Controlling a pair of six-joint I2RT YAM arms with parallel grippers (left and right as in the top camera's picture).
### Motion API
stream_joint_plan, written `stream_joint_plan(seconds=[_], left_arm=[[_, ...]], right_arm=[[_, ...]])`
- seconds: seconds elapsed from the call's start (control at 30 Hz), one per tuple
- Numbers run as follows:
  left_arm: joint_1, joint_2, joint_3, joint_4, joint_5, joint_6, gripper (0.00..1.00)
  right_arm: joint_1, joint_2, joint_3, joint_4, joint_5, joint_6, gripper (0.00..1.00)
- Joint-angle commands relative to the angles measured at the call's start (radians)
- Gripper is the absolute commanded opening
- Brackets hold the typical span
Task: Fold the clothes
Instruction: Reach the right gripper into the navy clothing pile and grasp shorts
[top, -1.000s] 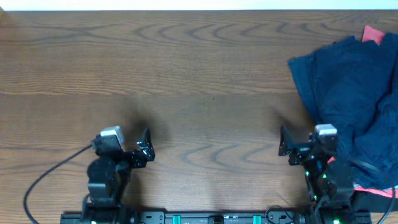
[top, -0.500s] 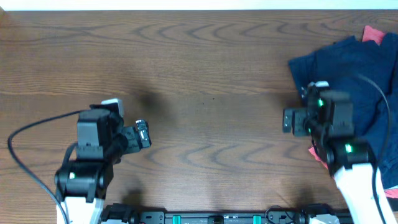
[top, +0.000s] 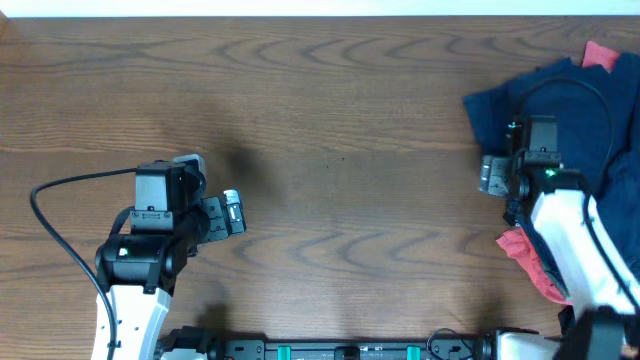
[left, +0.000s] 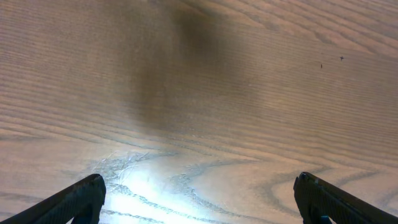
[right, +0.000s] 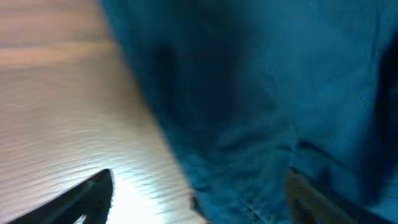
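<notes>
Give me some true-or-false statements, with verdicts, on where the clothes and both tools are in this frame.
1. The navy cloth lies heaped at the right end of the table. True.
2. The left tool is shut on a piece of cloth. False: its fingers are spread apart over bare wood, holding nothing.
3. The right tool is open at the left edge of the navy cloth. True.
4. A red-pink piece shows at the table's left end. False: red-pink cloth shows only on the right, beside the navy cloth.
5. The navy cloth is folded in a neat stack. False: it lies crumpled.
</notes>
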Motion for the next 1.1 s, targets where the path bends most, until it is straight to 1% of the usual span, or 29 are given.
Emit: stream_joint_plan(seconds=[0.0,0.1,0.17,0.2,0.27,0.33,0.4,0.47,0.5,0.57,0.6,0.63,0.8,0.87,0.93,1.07], left_arm=[[0.004,0.003,0.018,-0.003,-0.001,0.008,0.98],[0.004,0.003,0.018,-0.003,-0.001,0.009,0.98],[0.004,0.003,0.018,-0.003,-0.001,0.008,0.98],[0.004,0.003,0.018,-0.003,-0.001,0.008,0.98],[0.004,0.003,0.018,-0.003,-0.001,0.008,0.98],[0.004,0.004,0.018,-0.003,-0.001,0.008,0.98],[0.004,0.003,0.018,-0.003,-0.001,0.008,0.98],[0.004,0.003,0.018,-0.003,-0.001,0.008,0.98],[0.004,0.004,0.018,-0.003,-0.001,0.008,0.98],[0.004,0.003,0.018,-0.003,-0.001,0.008,0.98],[0.004,0.003,0.018,-0.003,-0.001,0.008,0.98],[0.004,0.003,0.018,-0.003,-0.001,0.008,0.98],[0.004,0.003,0.018,-0.003,-0.001,0.009,0.98],[0.004,0.003,0.018,-0.003,-0.001,0.008,0.98],[0.004,0.003,0.018,-0.003,-0.001,0.009,0.98],[0.004,0.003,0.018,0.000,-0.001,0.008,0.98]], right_arm=[[-0.038,0.069,0.018,0.009,0.059,0.053,0.77],[-0.053,0.130,0.018,0.023,0.059,0.053,0.77],[-0.060,0.163,0.018,0.033,0.064,0.053,0.73],[-0.061,0.175,0.018,0.041,0.064,0.056,0.69],[-0.066,0.190,0.018,0.059,0.063,0.087,0.68],[-0.070,0.198,0.018,0.075,0.063,0.102,0.61],[-0.071,0.201,0.018,0.081,0.064,0.101,0.52],[-0.072,0.201,0.018,0.082,0.064,0.101,0.34],[-0.072,0.201,0.018,0.083,0.066,0.102,0.26],[-0.072,0.201,0.018,0.085,0.068,0.102,0.18],[-0.072,0.200,0.018,0.085,0.068,0.102,0.12],[-0.072,0.199,0.019,0.085,0.067,0.102,0.02],[-0.072,0.169,0.065,0.058,0.019,0.119,0.01],[-0.071,0.136,0.117,0.029,-0.045,0.102,0.01],[-0.068,0.095,0.177,0.009,-0.166,0.040,0.01],[-0.037,0.019,0.304,-0.054,-0.515,-0.063,0.01]])
